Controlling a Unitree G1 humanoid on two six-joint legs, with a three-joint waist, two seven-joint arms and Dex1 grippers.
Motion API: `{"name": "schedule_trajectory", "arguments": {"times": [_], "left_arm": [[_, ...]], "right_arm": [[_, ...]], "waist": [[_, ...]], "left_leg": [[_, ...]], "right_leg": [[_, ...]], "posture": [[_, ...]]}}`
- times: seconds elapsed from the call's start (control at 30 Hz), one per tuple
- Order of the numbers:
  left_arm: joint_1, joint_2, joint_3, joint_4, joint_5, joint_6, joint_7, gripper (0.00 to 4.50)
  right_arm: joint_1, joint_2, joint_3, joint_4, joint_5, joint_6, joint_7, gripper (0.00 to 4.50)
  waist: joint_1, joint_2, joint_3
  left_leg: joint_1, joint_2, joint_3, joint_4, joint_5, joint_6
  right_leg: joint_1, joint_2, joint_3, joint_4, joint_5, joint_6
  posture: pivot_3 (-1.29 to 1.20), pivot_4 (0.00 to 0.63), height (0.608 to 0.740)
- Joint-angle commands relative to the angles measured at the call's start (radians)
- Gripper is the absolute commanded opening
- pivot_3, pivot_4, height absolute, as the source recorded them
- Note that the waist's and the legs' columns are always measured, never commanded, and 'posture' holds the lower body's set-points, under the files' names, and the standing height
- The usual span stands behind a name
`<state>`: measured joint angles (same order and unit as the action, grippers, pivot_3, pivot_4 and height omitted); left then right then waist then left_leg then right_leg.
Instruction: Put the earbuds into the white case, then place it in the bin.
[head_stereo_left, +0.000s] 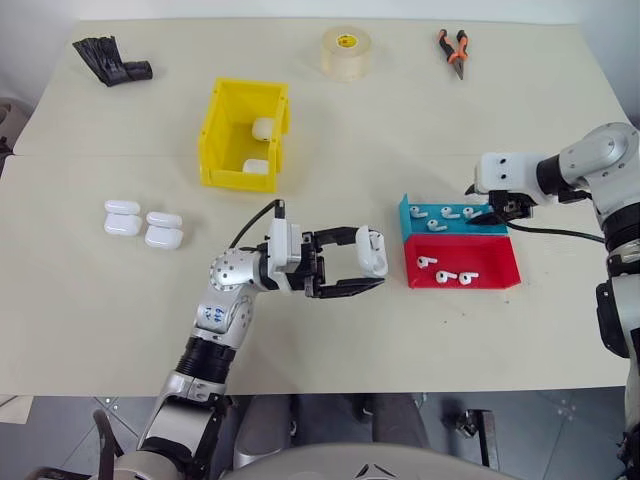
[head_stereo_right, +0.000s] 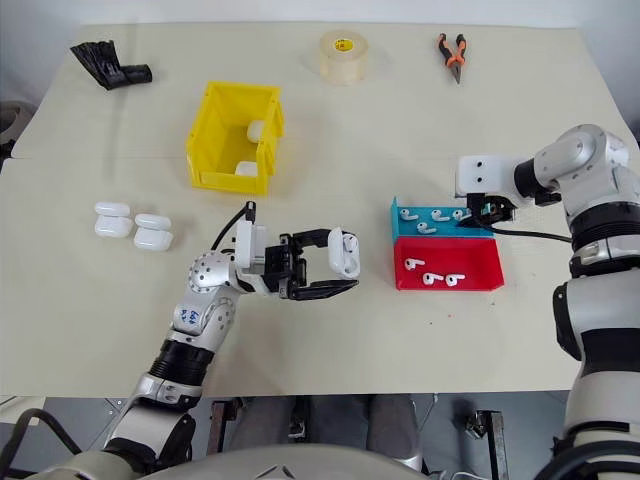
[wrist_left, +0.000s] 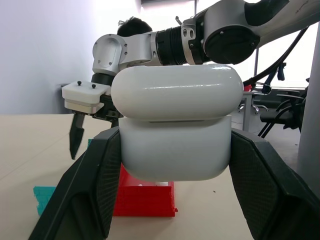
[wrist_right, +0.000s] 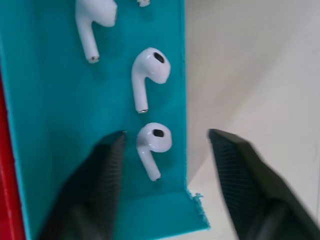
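Left wrist view: glossy white case (wrist_left: 175, 122), lid open, clamped in left gripper (head_stereo_left: 372, 268) above beige table (head_stereo_left: 330, 340). Right gripper (wrist_right: 165, 145) parted astride an earbud (wrist_right: 152, 142) in blue tray (wrist_right: 60, 125); yellow bin (head_stereo_left: 243, 135) further back.

Open table (head_stereo_left: 330, 180) lies between bin (head_stereo_left: 243, 135) and trays (head_stereo_left: 455, 250).

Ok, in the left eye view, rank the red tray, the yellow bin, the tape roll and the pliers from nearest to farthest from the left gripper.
1. Red tray, just to the right of the left gripper.
2. Yellow bin, behind it and to the left.
3. Tape roll, at the table's far edge, straight behind.
4. Pliers, far edge, off to the right.
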<state>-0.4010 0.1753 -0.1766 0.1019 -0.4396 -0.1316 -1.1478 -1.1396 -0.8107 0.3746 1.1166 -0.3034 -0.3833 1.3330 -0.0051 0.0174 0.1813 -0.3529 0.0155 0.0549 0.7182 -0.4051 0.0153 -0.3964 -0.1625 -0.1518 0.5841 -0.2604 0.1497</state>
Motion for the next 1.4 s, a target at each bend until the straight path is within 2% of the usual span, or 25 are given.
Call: {"name": "schedule_trajectory", "arguments": {"times": [0.03, 0.37, 0.47, 0.5, 0.73, 0.87, 0.93, 1.0, 1.1, 1.2, 1.3, 1.4], "left_arm": [[0.007, -0.001, -0.001, -0.044, -0.007, -0.001, 0.006, 2.8], [0.007, 0.001, 0.002, -0.051, -0.008, 0.003, 0.011, 2.8], [0.007, 0.002, 0.003, -0.052, -0.007, 0.004, 0.015, 2.8], [0.008, 0.002, 0.003, -0.053, -0.007, 0.004, 0.016, 2.8], [0.005, 0.007, 0.003, -0.052, -0.009, 0.008, 0.013, 2.8], [-0.004, 0.008, 0.004, -0.047, -0.012, 0.012, 0.009, 2.8], [-0.016, 0.007, 0.006, -0.038, -0.015, 0.014, 0.006, 2.8], [-0.026, 0.007, 0.008, -0.029, -0.019, 0.015, -0.003, 2.8], [-0.043, 0.008, 0.012, -0.008, -0.023, 0.014, -0.023, 2.8], [-0.054, 0.007, 0.017, 0.008, -0.027, 0.012, -0.04, 2.8], [-0.062, 0.004, 0.02, 0.019, -0.032, 0.016, -0.056, 2.8], [-0.07, 0.0, 0.021, 0.026, -0.033, 0.022, -0.061, 2.8]], "right_arm": [[-0.007, 0.006, 0.001, 0.022, -0.024, 0.001, -0.001, 1.59], [-0.021, 0.018, 0.005, 0.047, -0.051, -0.004, -0.004, 1.59], [-0.018, 0.023, 0.002, 0.05, -0.051, -0.007, 0.0, 1.04], [-0.015, 0.027, -0.002, 0.05, -0.047, -0.006, -0.006, 0.74], [0.003, 0.028, -0.031, 0.038, -0.026, 0.005, -0.02, 0.74], [0.023, -0.007, -0.112, -0.04, 0.054, 0.035, 0.008, 0.74], [0.058, -0.032, -0.179, -0.129, 0.136, 0.079, 0.05, 0.74], [0.13, -0.046, -0.274, -0.288, 0.281, 0.203, 0.126, 0.74], [0.306, -0.071, -0.405, -0.63, 0.52, 0.495, 0.194, 0.74], [0.478, -0.081, -0.505, -0.924, 0.684, 0.681, 0.144, 0.74], [0.637, -0.018, -0.623, -1.177, 0.879, 0.855, 0.017, 0.74], [0.752, 0.043, -0.686, -1.363, 1.061, 1.016, -0.102, 0.74]], "waist": [[0.0, 0.0, 0.0], [-0.001, 0.0, 0.0], [-0.001, 0.0, 0.0], [-0.001, 0.0, 0.0], [-0.002, 0.0, 0.0], [0.0, 0.0, 0.0], [0.003, 0.001, 0.0], [0.005, 0.002, 0.001], [0.007, 0.002, 0.001], [0.012, 0.002, 0.001], [0.019, 0.002, 0.001], [0.026, 0.002, 0.001]], "left_leg": [[0.0, 0.0, 0.0, 0.0, 0.0, 0.0], [0.0, 0.0, 0.0, 0.0, 0.0, 0.0], [0.0, 0.0, 0.0, 0.0, 0.0, 0.0], [0.0, 0.0, 0.0, 0.0, 0.0, 0.0], [0.0, 0.0, 0.0, 0.0, 0.0, 0.0], [0.0, 0.0, 0.0, 0.0, 0.0, 0.0], [0.0, 0.0, 0.0, 0.0, 0.0, 0.0], [-0.001, 0.0, 0.0, 0.001, 0.0, 0.0], [-0.001, 0.0, -0.002, 0.001, 0.0, 0.0], [-0.002, 0.0, -0.003, 0.001, 0.0, 0.0], [-0.002, 0.0, -0.003, 0.001, 0.0, 0.0], [-0.002, 0.0, -0.003, 0.002, 0.0, 0.0]], "right_leg": [[0.0, 0.0, 0.0, 0.0, 0.0, 0.0], [0.0, 0.0, 0.0, 0.0, 0.0, 0.0], [0.0, 0.0, 0.0, 0.0, 0.0, 0.0], [0.0, 0.0, 0.0, 0.0, 0.0, 0.0], [0.0, 0.0, 0.0, 0.0, 0.0, 0.0], [0.0, 0.0, 0.0, 0.0, 0.0, 0.0], [0.0, 0.0, 0.0, 0.0, 0.0, 0.0], [0.0, 0.0, 0.0, 0.0, 0.0, 0.0], [0.0, 0.0, -0.001, 0.0, 0.0, 0.0], [0.0, 0.0, -0.004, 0.0, 0.0, 0.0], [0.0, -0.001, -0.004, 0.0, 0.0, 0.0], [0.0, -0.001, -0.003, 0.001, 0.0, 0.0]], "posture": [[0.0, 0.15, 0.74], [0.0, 0.15, 0.74], [0.0, 0.15, 0.74], [0.0, 0.15, 0.74], [0.0, 0.15, 0.74], [0.0, 0.15, 0.74], [0.0, 0.15, 0.74], [0.0, 0.15, 0.74], [0.0, 0.15, 0.74], [0.0, 0.15, 0.74], [0.0, 0.15, 0.74], [0.0, 0.15, 0.74]]}}
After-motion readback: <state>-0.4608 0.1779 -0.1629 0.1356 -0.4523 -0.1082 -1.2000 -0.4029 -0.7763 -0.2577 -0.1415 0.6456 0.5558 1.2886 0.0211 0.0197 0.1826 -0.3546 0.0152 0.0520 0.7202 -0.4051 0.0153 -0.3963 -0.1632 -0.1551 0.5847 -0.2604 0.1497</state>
